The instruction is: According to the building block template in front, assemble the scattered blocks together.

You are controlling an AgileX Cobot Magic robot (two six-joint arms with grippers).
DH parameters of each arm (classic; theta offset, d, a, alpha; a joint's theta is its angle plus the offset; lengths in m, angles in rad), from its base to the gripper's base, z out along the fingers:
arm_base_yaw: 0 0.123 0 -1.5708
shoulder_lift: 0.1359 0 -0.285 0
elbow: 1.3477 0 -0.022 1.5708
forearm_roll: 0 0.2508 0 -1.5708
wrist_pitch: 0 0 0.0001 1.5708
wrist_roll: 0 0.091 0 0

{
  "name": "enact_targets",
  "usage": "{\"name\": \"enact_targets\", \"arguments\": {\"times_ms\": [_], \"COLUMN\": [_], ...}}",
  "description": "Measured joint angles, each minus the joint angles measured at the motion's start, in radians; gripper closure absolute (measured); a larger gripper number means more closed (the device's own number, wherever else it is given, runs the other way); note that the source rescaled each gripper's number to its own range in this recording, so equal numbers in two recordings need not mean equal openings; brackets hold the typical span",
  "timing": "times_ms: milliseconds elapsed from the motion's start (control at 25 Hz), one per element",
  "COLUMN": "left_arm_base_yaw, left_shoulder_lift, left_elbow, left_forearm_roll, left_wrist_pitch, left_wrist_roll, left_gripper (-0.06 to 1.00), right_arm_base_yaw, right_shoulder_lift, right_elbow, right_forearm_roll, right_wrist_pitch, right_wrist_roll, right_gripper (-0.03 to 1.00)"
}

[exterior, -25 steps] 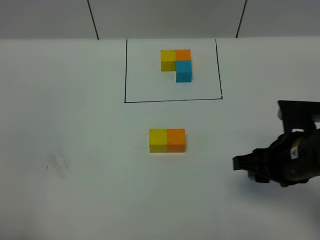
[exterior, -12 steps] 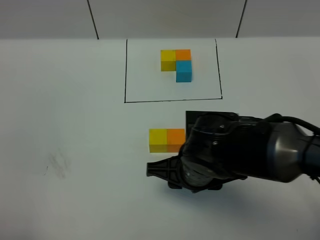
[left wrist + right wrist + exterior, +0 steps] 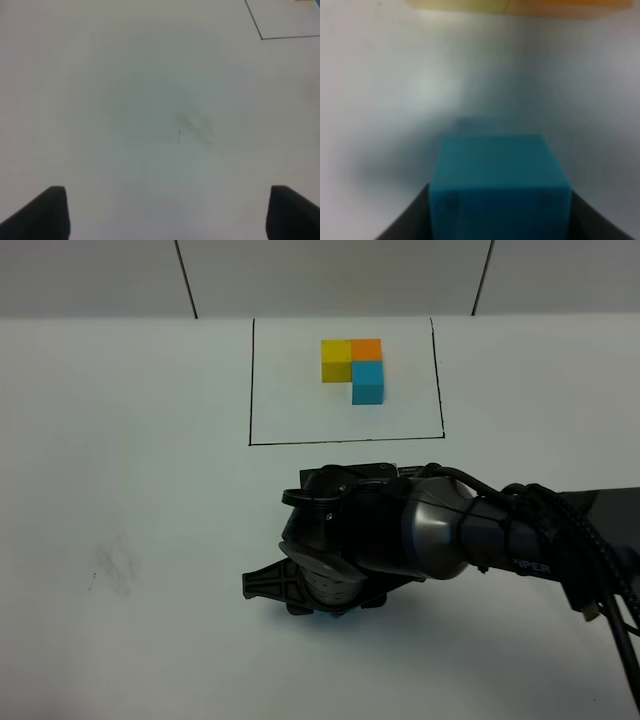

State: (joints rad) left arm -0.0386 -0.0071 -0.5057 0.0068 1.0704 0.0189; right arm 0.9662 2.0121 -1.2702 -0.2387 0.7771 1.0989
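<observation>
The right gripper (image 3: 500, 227) is clamped on the light blue cube (image 3: 500, 182), one jaw on each side face. Just ahead of it, apart from it, the yellow cube (image 3: 460, 4) and orange cube (image 3: 570, 6) lie touching side by side, blurred at the edge of the right wrist view.

By my reading two of the three scattered blocks are joined. What is left is to set the blue one against the orange one, as the building block template (image 3: 352, 368) has it, and let go.

The exterior high view shows that template in the upper middle of the frame, inside the black drawn rectangle (image 3: 250, 380). The right arm (image 3: 400, 535), at lower centre, hides the grip and the joined pair there.

The left gripper (image 3: 167, 215) hangs spread wide and empty over bare table (image 3: 120, 440).
</observation>
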Motion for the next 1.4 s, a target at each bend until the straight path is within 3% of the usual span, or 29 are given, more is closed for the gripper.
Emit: {"name": "enact_targets", "arguments": {"times_ms": [520,1040,1400], "left_arm_base_yaw": [0.0,0.0,0.0], "left_shoulder_lift": [0.0,0.0,0.0], "left_elbow": [0.0,0.0,0.0], "left_forearm_roll": [0.0,0.0,0.0], "left_wrist_pitch": [-0.001,-0.001,-0.001], "left_wrist_roll": [-0.001,-0.002,-0.002], "left_gripper": [0.27,0.27,0.27], "right_arm_base_yaw": [-0.092,-0.095,-0.096], "right_shoulder_lift": [0.065,0.099,0.14], "right_elbow": [-0.05,-0.084,-0.153], "right_forearm_roll": [-0.026,-0.018,-0.014], "right_wrist_pitch": [0.028,0.028,0.081], "right_wrist_roll": [-0.037,-0.078,-0.067], "right_gripper": [0.72,0.72,0.72]}}
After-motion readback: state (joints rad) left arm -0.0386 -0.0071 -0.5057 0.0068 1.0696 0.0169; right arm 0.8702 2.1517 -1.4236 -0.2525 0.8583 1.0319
